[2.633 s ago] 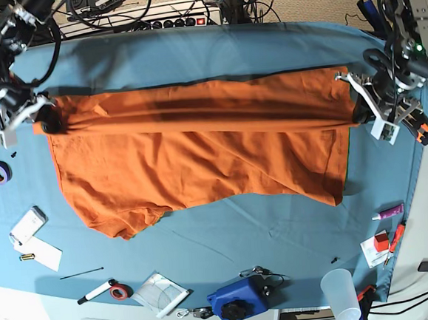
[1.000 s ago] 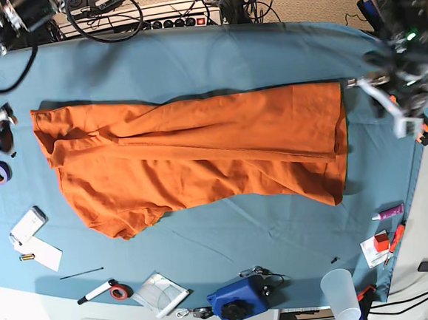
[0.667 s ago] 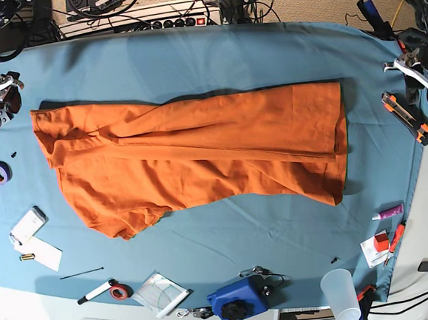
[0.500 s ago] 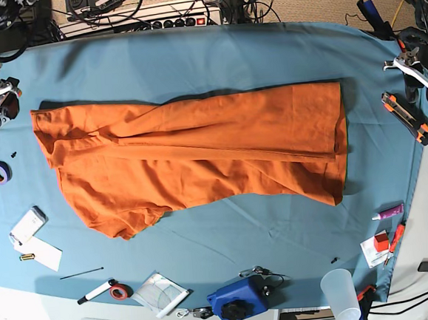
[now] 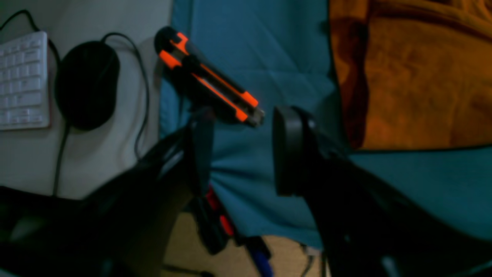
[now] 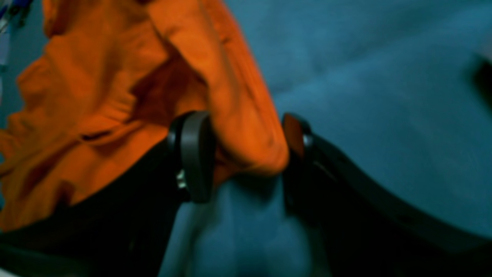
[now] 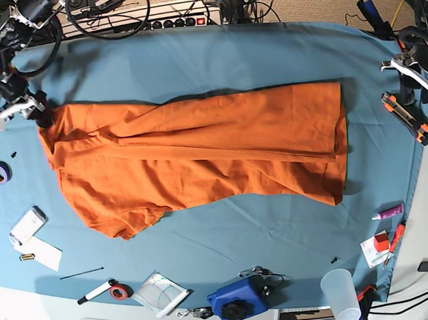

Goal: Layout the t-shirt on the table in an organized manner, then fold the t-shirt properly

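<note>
t-shirt (image 7: 199,157) lies spread across table (image 7: 213,56), still creased. right gripper (image 6: 242,154) open, straddling its corner to re-grip and straighten. left gripper (image 5: 238,154) open, empty, parked near utility knife (image 5: 209,82).

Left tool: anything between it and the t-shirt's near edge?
Only bare teal table cloth in the base view between the left tool and the t-shirt; the orange box cutter lies just beside that gap.
</note>
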{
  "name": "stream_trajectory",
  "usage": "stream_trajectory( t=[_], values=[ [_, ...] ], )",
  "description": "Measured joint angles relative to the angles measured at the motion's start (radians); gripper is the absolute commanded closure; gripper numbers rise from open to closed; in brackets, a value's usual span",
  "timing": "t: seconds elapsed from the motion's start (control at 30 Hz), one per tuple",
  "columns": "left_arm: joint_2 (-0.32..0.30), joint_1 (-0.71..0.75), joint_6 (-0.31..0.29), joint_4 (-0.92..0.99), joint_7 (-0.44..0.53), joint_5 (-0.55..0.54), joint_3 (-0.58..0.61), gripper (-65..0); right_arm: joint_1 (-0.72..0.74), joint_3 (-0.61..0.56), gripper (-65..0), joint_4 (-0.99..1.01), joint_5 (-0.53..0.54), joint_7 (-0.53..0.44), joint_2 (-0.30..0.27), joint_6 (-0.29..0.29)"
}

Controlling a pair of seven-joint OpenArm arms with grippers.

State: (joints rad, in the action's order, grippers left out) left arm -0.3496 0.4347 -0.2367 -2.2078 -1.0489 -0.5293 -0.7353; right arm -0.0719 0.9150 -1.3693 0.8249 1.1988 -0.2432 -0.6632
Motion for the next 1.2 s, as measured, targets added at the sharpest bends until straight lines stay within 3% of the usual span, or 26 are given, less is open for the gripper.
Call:
stream_trajectory(
  t=[0.07,0.17,0.23,0.43,0.57,0.67,0.87,1.03,1.1,1.2],
  values=[
    [0.015,0.000,0.000,0.000,0.013,0.034,0.000,-26.0,0.003,-0.027,-27.9,0.000,-0.009,-0.004,-0.005,0.000],
    [0.071,-0.001,-0.010,0.000,-0.003,-0.097,-0.001,-26.0,0.003,-0.039,-27.9,0.000,-0.008,-0.011,-0.003,0.000],
    [0.101,0.000,-0.102,0.003,-0.028,-0.159,0.014,-26.0,0.006,-0.039,-27.9,0.000,-0.011,-0.011,-0.003,0.000],
    [0.119,-0.027,-0.124,0.105,-0.023,-0.148,0.224,-26.0,0.013,-0.039,-27.9,0.000,-0.015,-0.003,-0.003,0.000],
    [0.126,-0.114,-0.071,0.204,-0.015,-0.067,0.335,-26.5,0.014,-0.039,-27.9,0.000,-0.015,-0.002,-0.003,0.000],
    [0.126,-0.171,-0.068,0.274,-0.016,-0.050,0.335,-28.7,0.014,-0.039,-27.9,0.000,-0.015,0.008,-0.006,0.000],
    [0.128,-0.185,0.006,0.365,-0.030,-0.007,0.335,-29.5,0.013,-0.039,-27.9,0.000,-0.031,0.032,-0.041,0.001],
    [0.126,-0.193,0.007,0.410,-0.042,-0.115,0.333,-29.3,0.011,-0.039,-27.9,0.001,-0.031,0.039,-0.047,0.001],
    [0.125,-0.195,0.005,0.420,-0.043,-0.131,0.333,-25.3,0.011,-0.039,-25.3,0.001,-0.032,0.039,-0.047,0.001],
    [0.125,-0.195,0.005,0.422,-0.089,-0.158,0.333,-8.2,0.011,-0.039,-6.5,0.002,-0.038,0.043,-0.047,0.002]
  ],
)
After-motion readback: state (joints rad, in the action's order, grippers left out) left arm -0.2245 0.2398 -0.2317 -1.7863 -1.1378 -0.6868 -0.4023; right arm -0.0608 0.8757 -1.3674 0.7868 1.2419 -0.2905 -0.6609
